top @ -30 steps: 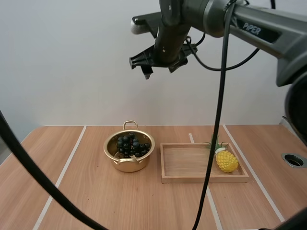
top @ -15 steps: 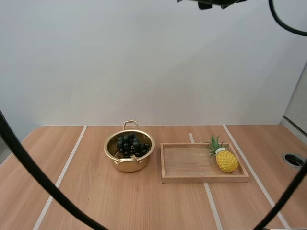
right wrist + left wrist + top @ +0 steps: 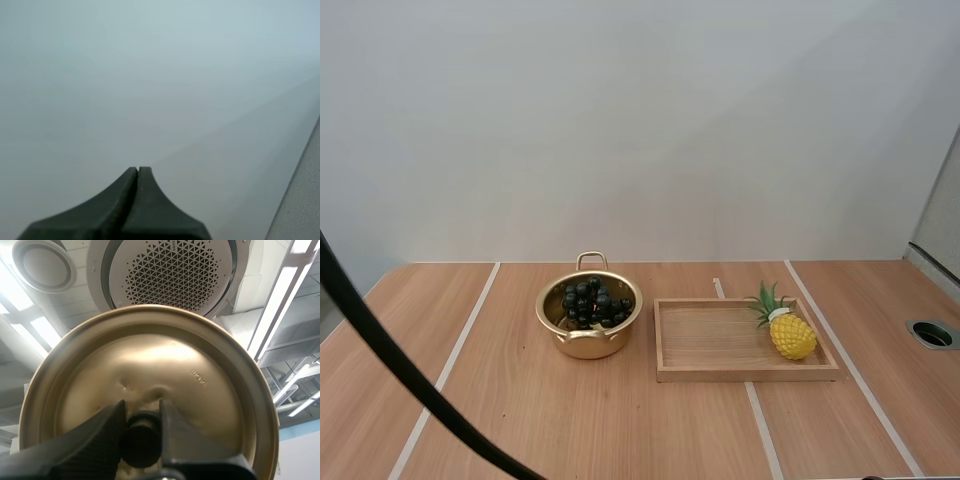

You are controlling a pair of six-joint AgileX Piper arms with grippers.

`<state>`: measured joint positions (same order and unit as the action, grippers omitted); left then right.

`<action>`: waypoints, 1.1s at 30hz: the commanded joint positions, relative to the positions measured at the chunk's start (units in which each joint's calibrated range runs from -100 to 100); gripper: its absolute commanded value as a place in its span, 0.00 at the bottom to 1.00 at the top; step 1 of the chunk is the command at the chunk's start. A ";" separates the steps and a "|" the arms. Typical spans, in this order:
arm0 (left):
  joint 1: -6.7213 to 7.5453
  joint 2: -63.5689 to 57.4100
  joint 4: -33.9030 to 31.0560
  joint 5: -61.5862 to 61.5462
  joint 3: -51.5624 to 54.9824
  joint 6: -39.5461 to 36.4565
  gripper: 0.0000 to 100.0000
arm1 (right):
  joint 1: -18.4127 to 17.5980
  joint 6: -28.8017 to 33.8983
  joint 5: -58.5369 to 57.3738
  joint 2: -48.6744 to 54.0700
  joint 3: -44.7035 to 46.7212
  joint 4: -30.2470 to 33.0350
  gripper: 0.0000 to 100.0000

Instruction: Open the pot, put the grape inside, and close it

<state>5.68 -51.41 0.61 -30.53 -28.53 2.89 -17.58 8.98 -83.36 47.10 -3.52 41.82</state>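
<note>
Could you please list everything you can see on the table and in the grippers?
Pot: one, gold, open, on the table left of the tray.
Grapes: one bunch, dark, inside the pot.
Tray: one, wooden, beside the pot.
Pineapple: one, yellow, on the tray's right end.
Lid: one, gold, gripped by its knob.
Left gripper: one, black, shut on the lid's knob.
Right gripper: one, black, shut on nothing.

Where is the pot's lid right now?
In the left wrist view, the lid is pinched by its knob in the left gripper, off the pot, which stands open left of the wooden tray.
</note>
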 commanded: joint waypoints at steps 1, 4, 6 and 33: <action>-0.02 0.00 0.06 1.31 -0.29 -0.07 0.00 | 0.51 -0.04 -0.78 0.50 -0.32 0.73 0.00; -0.02 0.00 0.06 1.31 -0.29 -0.07 0.00 | 3.36 4.03 5.41 0.50 -0.32 0.56 0.00; -0.02 0.00 0.06 1.31 -0.29 -0.07 0.00 | 6.17 6.53 10.40 0.50 -0.32 -0.22 0.00; -0.02 -0.68 0.01 -16.51 -0.27 -0.91 0.00 | 10.98 7.41 18.73 0.50 -0.32 -3.41 0.00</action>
<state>5.68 -51.80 0.61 -37.14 -28.53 2.64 -6.84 16.00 -65.75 46.99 -3.52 38.44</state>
